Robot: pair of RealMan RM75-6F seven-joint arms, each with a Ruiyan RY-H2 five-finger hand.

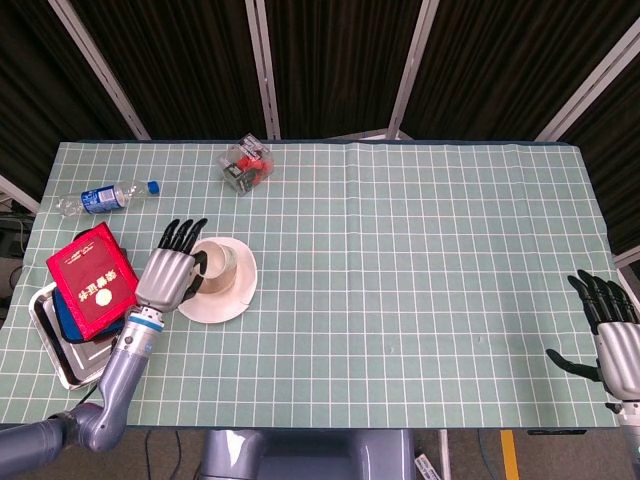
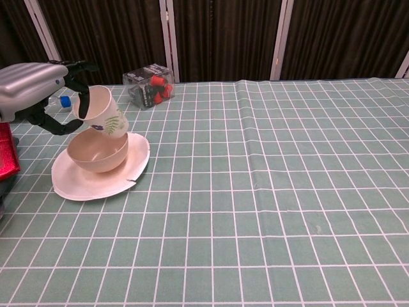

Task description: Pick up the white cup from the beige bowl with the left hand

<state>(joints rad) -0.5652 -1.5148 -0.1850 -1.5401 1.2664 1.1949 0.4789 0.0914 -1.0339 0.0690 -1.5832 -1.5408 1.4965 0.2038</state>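
Observation:
The white cup (image 2: 101, 114) with a green leaf print hangs tilted just above the beige bowl (image 2: 97, 153), clear of its rim. My left hand (image 2: 38, 89) holds the cup by its rim and left side. In the head view the left hand (image 1: 169, 270) covers the left part of the cup (image 1: 216, 262). The bowl stands on a white plate (image 2: 89, 182) at the table's left. Far off at the front right edge, my right hand (image 1: 612, 335) is open with fingers spread, holding nothing.
A clear box of red items (image 1: 247, 164) sits at the back. A water bottle (image 1: 104, 197) lies at the left. A red book (image 1: 90, 278) rests on a metal tray (image 1: 55, 345) at the left edge, close behind my left arm.

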